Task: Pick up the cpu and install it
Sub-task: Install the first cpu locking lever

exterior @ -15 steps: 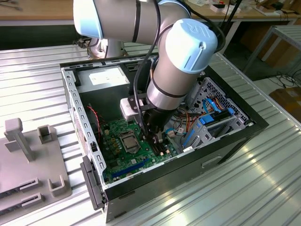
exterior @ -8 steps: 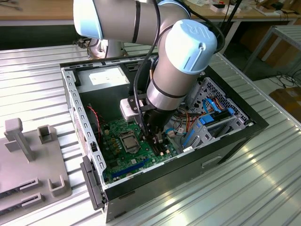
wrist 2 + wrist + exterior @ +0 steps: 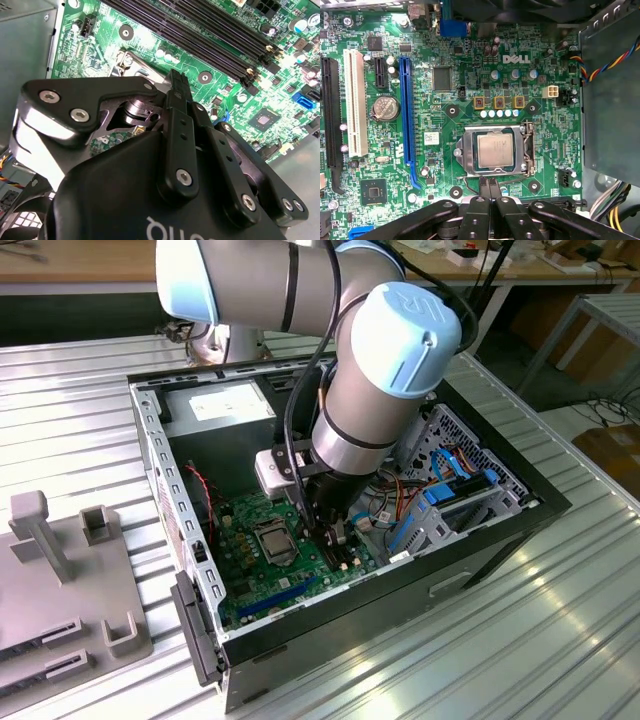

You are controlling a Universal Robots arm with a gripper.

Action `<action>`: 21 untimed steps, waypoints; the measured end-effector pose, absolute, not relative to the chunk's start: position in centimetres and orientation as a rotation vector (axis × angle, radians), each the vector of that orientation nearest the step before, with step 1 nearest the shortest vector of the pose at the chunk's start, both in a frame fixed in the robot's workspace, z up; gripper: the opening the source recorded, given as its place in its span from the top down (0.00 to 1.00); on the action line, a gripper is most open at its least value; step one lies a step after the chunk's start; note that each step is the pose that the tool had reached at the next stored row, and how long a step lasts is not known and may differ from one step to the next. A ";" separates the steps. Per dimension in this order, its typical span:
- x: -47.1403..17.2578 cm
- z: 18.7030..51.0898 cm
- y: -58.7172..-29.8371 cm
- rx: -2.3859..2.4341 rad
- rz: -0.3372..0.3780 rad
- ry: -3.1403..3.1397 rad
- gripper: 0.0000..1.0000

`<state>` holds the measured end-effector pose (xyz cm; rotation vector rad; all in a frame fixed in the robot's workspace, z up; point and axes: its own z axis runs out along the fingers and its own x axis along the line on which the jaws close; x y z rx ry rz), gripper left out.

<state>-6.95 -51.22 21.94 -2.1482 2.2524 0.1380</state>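
Arm reaches down into open PC case on ribbed metal table. Gripper sits low over green board, at the ext. view's right of the socket.

CPU: silver square top, lying flat inside socket frame on the board in first wrist view. Metal frame surrounds it on all sides. Also seen in ext. view as small grey square mid-board, just left of the gripper there. Not in the gripper's grasp.

Gripper in first wrist view: two black fingers pressed together, tips touching, nothing between them = clenched, empty. Tips sit at the socket frame's edge, just beside the CPU; contact w/ frame can't be judged. Second wrist view: fingers again together, pointing at board near memory slots.

Other items, first wrist view: blue slot and white slot well apart from socket, coin battery between them. Grey box beside socket w/ coloured wires along its edge.

Ext. view: grey power supply at far end of case; drive cage w/ blue parts on the right. Grey plastic fixtures on table, left of case, well apart.
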 end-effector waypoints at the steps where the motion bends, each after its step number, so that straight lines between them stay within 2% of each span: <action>1: -7.0 21.9 -51.2 -2.149 0.137 2.253 0.89; 21: -7.4 20.8 -52.2 -2.163 0.122 2.236 0.89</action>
